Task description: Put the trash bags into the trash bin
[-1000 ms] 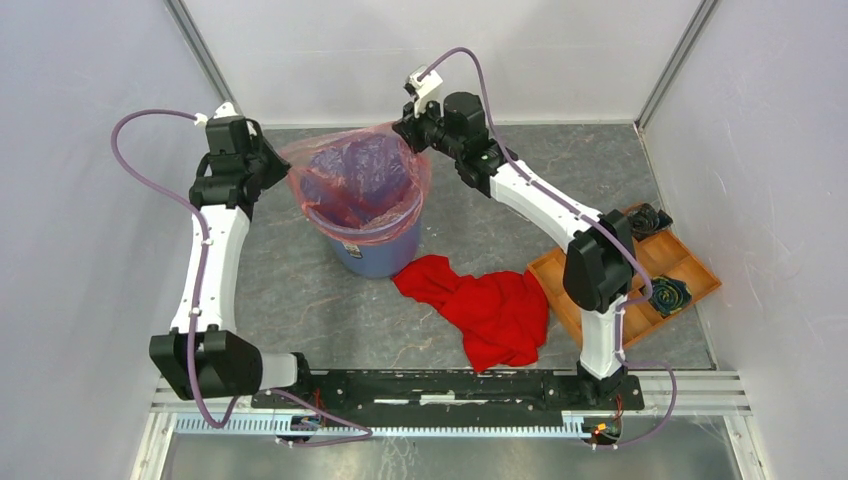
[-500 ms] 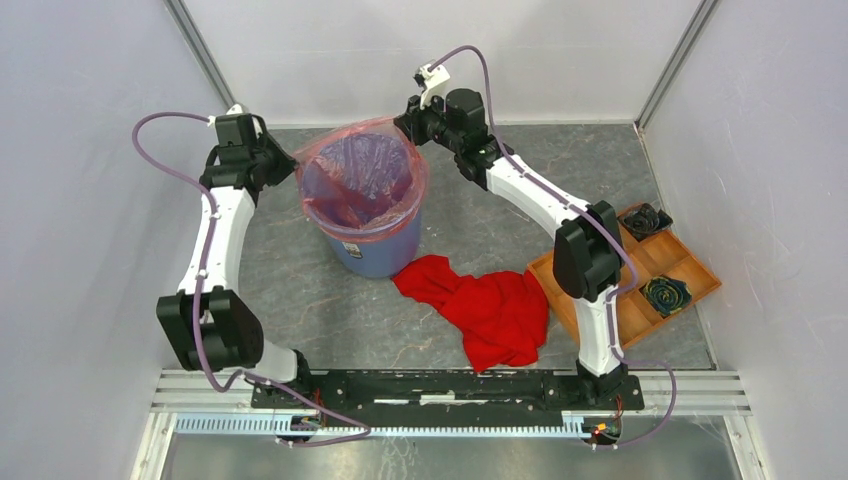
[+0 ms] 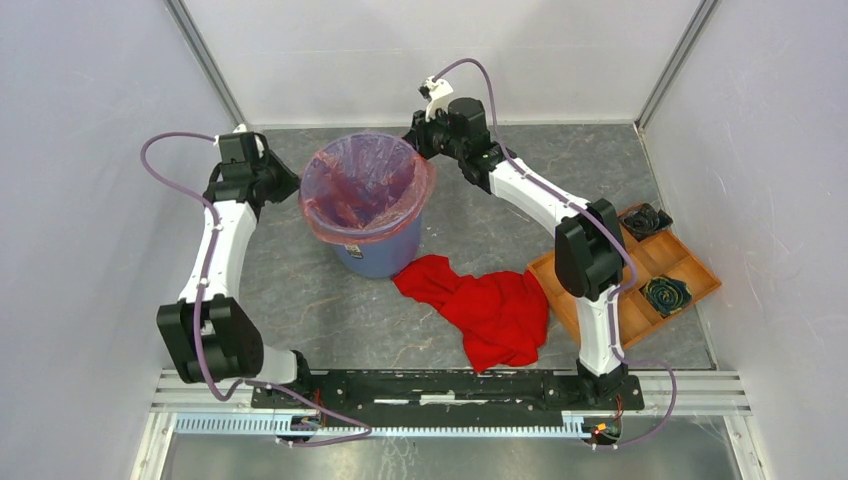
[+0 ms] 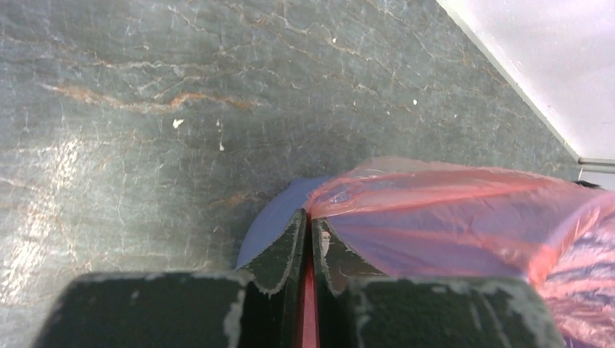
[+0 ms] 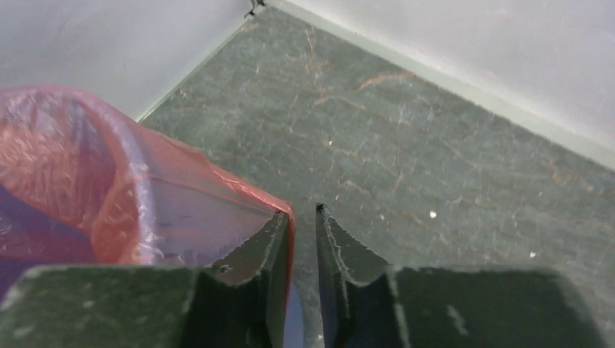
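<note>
The blue trash bin point(image 3: 381, 256) stands at the back middle of the table. The red-orange trash bag point(image 3: 366, 186) lines it, with its mouth folded over the rim. My left gripper point(image 3: 291, 186) is at the bin's left rim. In the left wrist view this gripper point(image 4: 310, 217) is shut on the bag's edge point(image 4: 450, 217), and the blue bin wall point(image 4: 270, 226) shows below. My right gripper point(image 3: 419, 141) is at the rim's far right. In the right wrist view that gripper point(image 5: 301, 212) is open by a narrow gap, and the bag film point(image 5: 145, 196) lies against the left finger only.
A red cloth point(image 3: 490, 305) lies crumpled on the table in front of the bin. An orange-brown compartment tray point(image 3: 590, 315) sits at the right with a dark object point(image 3: 666, 294) in it, and another dark object point(image 3: 645, 220) behind. Enclosure walls stand close behind both grippers.
Both grippers have come down and the bag's mouth has settled round the bin's rim. The right gripper's jaws have parted and let the film go. The left stays clamped.
</note>
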Motion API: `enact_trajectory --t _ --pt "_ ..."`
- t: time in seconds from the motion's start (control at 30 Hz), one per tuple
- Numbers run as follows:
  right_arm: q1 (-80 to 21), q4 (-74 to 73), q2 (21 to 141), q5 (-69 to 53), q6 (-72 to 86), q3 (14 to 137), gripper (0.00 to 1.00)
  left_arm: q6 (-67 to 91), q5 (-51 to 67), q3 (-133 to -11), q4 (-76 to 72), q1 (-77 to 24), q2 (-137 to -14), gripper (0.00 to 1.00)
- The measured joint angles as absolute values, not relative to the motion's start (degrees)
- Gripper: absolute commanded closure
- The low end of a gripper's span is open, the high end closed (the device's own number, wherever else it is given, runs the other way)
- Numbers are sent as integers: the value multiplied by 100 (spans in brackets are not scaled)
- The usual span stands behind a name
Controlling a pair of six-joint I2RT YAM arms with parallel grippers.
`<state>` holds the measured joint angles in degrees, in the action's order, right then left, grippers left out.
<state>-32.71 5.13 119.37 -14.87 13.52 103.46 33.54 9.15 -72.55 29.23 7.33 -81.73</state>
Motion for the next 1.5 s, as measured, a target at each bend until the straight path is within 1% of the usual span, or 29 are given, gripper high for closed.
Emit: enact_trajectory --t 0.07,0.13,0.3,0.33,0.53,0.6,0.77,0.87,0.97,1.0,1.07,1.13,1.17,1.23,1.3,1.37,1.5 --pt "-3256 403 11928 -1522 1435 10272 64 3352 904 -7131 2965 738 -8003 86" --pt "-3251 193 11928 -1544 1509 10276 54 3347 891 -6987 2993 738 -7802 85" --pt "-3236 -613 11907 -1483 1527 10608 35 3345 888 -6707 3020 738 -7463 82" --pt "-3225 -794 11863 -1417 1505 10663 29 3347 897 -6611 2982 738 -7387 82" --pt "-3133 -1505 11177 -1186 1354 10656 6 3354 943 -5883 2829 786 -6818 81" --pt "-3111 -1531 10777 -1170 1315 10573 2 3354 974 -5736 2869 784 -6790 80" --pt "-3100 -1387 9638 -1208 1286 9929 2 3354 1074 -5642 2923 775 -6759 76" --pt "-3100 -1203 9214 -1433 1358 9504 3 3354 1111 -5636 2963 775 -6663 74" --pt "-3100 -897 9059 -1796 1498 8991 22 3354 1116 -5621 2985 775 -6549 74" --pt "-3098 -832 9059 -1892 1529 8858 25 3354 1120 -5616 2991 775 -6525 74" --pt "-3098 -735 9118 -2112 1686 8621 27 3354 1149 -5601 2991 775 -6508 74" --pt "-3094 -690 9227 -2261 1815 8543 32 3354 1219 -5572 2998 775 -6508 74" --pt "-3089 -635 9306 -2340 1894 8525 36 3354 1236 -5557 3000 775 -6508 74" --pt "-3076 -510 9380 -2436 2003 8484 47 3354 1256 -5540 3011 775 -6508 74" --pt "-3059 -364 9408 -2512 2123 8414 56 3354 1260 -5533 3017 775 -6506 74" --pt "-3039 -213 9411 -2561 2239 8344 61 3354 1260 -5533 3024 775 -6506 74" --pt "-2939 268 9400 -2694 2563 8016 61 3352 1258 -5531 3035 775 -6497 74"
